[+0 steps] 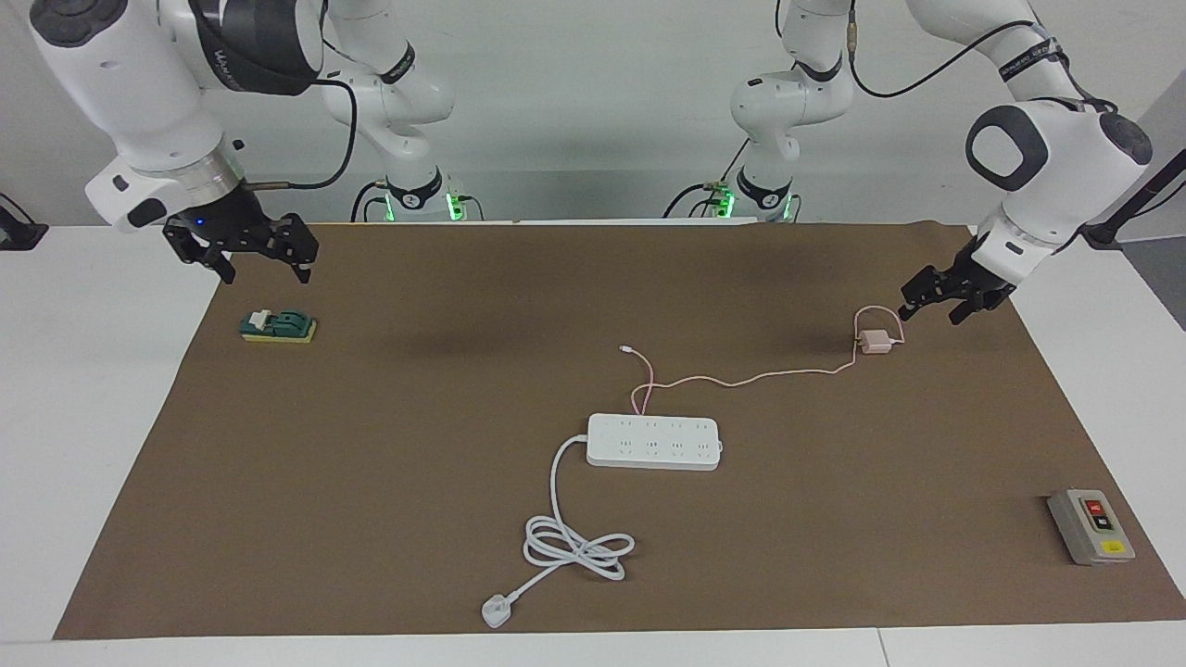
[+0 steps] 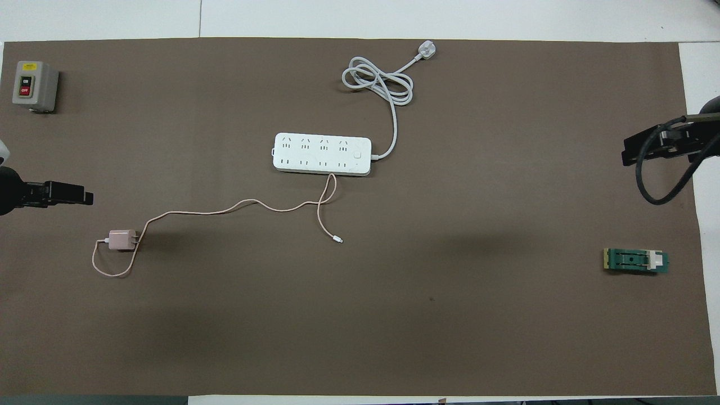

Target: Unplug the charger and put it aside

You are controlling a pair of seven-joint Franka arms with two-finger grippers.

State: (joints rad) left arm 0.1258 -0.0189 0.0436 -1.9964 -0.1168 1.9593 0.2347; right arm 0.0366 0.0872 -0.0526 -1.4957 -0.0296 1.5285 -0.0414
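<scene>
Release was the step in hand, by my reading, operator: your left claw (image 1: 931, 315) hung open and empty over the edge of the brown mat (image 1: 389, 482) at the left arm's end of the worktop, near the charger (image 1: 871, 343) but clear of it. The charger lay on the mat with its prongs free of any socket, nearer to the robots than the power strip (image 1: 653, 442) and well apart from it. A small loop of the pink cable (image 1: 741, 380) curled beside the charger. Your right claw (image 1: 266, 273) waited, open and holding nothing, over the mat's edge at the right arm's end, well clear of the green switch block (image 1: 278, 326). Farther out, the cable ran across the mat to the power strip and curved back at the strip's nearer edge; its loose tip (image 1: 630, 350) lay nearer to the robots than the strip. All the strip's sockets showed bare. Farther still lay the coiled white cord (image 1: 574, 547) with its three-pin plug (image 1: 496, 612), and the grey button box (image 1: 1091, 526) sat toward the left arm's end. I judged the task all but done: unplugged and set aside. What your next move called for was a clean lift of the left arm away from the cable loop, so that nothing snagged and dragged the charger back.
</scene>
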